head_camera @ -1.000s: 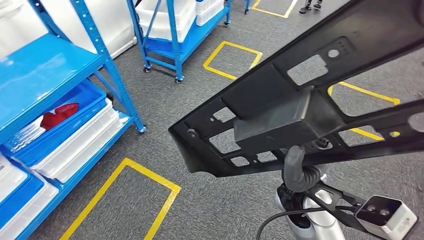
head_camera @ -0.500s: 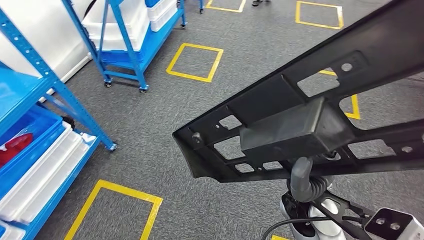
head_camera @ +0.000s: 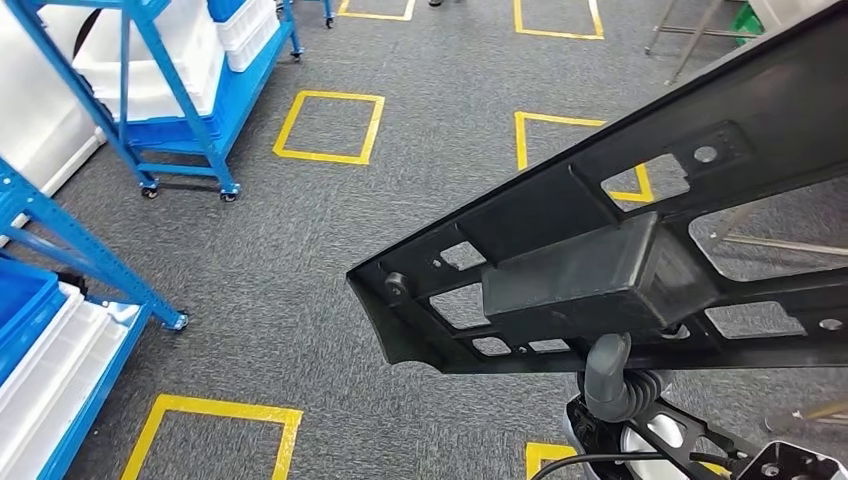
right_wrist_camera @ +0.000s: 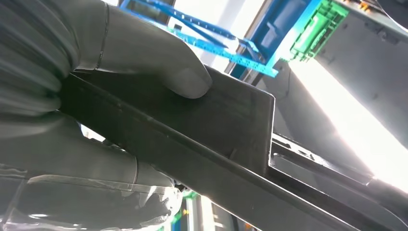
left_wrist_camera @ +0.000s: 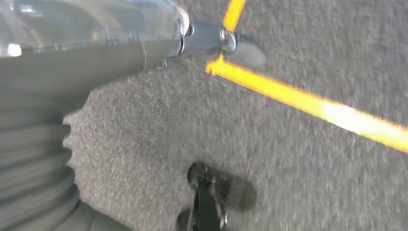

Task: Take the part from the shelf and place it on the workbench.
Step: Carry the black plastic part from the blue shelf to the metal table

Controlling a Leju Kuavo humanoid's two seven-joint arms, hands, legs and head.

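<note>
**One part in hand, desk not yet in sight**

One long black part (head_camera: 600, 270) sits high across our head view, carried by our right hand (head_camera: 612, 375), whose fingers (head_camera: 606, 368) wrap up around its lower rail just under a boxy block moulded on its face. In the right wrist view the thick grey thumb (right_wrist_camera: 159, 62) presses flat on that block while the rest of the hand closes beneath the rail, so the part (right_wrist_camera: 216, 144) is pinched from both sides. We judge the grip is taken there because the block gives a broad flat face to clamp, and it lies near the middle of the length we can see, which should keep the long frame from tipping.

The part is held well above the grey carpet (head_camera: 300, 260), slanting up toward our right, apparently to keep its near end clear of the blue shelving (head_camera: 110, 290) on our left and the wheeled blue rack (head_camera: 190, 130) farther off.

Our left hand (left_wrist_camera: 43, 120) hangs over the carpet beside a yellow floor line (left_wrist_camera: 308, 108); we cannot tell how its fingers lie.

Yellow floor squares (head_camera: 330, 125) lie ahead. The shelf step looks done; carrying is in progress, placing remains.
</note>
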